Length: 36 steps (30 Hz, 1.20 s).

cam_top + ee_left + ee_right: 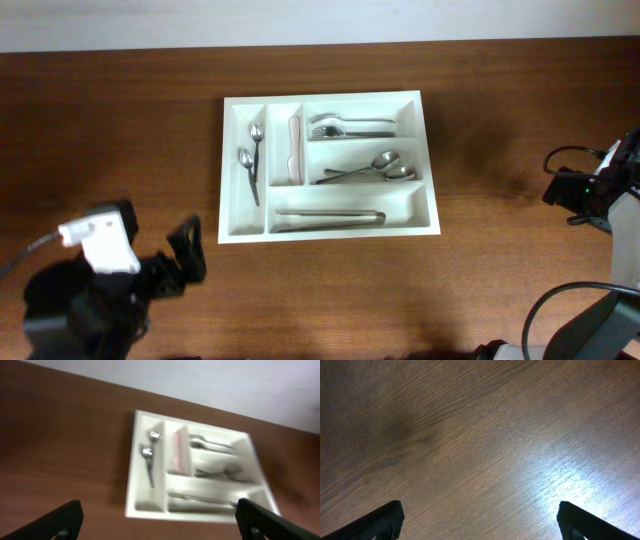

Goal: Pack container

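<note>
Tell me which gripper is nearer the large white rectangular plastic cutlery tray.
Left. The left gripper sits open just off the lower-left corner of the white cutlery tray in the overhead view; the right gripper, also open, is far beyond its right side.

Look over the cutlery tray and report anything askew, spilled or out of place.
Nothing serious stands out. Every piece lies inside the tray, and none has spilled outside it. Only the spoons in the middle long compartment look untidy: they lie slanted and overlapping, not lined up like the forks above them.
</note>
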Tool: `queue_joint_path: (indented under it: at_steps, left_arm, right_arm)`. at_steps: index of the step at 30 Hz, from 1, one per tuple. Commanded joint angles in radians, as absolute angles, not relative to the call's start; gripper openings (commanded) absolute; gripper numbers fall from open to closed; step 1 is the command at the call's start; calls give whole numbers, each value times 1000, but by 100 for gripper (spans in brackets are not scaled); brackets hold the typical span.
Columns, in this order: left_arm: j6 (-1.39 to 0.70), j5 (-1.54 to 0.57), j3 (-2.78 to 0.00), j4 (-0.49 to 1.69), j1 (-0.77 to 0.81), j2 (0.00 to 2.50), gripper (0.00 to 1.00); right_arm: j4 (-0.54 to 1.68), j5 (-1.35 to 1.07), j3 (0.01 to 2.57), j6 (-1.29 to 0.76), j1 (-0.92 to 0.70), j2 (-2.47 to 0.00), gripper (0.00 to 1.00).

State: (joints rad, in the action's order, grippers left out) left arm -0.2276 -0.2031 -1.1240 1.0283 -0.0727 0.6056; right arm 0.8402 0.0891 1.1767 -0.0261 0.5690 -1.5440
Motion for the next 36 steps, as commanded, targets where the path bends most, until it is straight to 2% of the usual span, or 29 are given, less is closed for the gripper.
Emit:
queue_joint_path:
  at_steps: [1,16,21,24,31,36]
  left_arm:
    - [-223,-331,-1134,1057,-77,556,99]
    - [-223,-334,-1134,1208,-77,535,99]
    - [-208,-220,-1132,1264,-77,535,99]
    - [-115,-205,-1126,1264,-77,535,99]
    - [138,-322,-1030,1118,-54,524,99]
    - [175,-331,-826,867,71,386,99]
  right_arm:
    - [840,90,1174,-26,575,-1551,99]
    - [840,90,1174,-26,575,-1551,99]
    - [840,90,1174,-26,575,-1551,99]
    - [840,90,1174,-27,575,-1551,99]
    - [840,90,1174,-26,575,-1551,99]
    - [840,90,1174,-26,575,-1551,99]
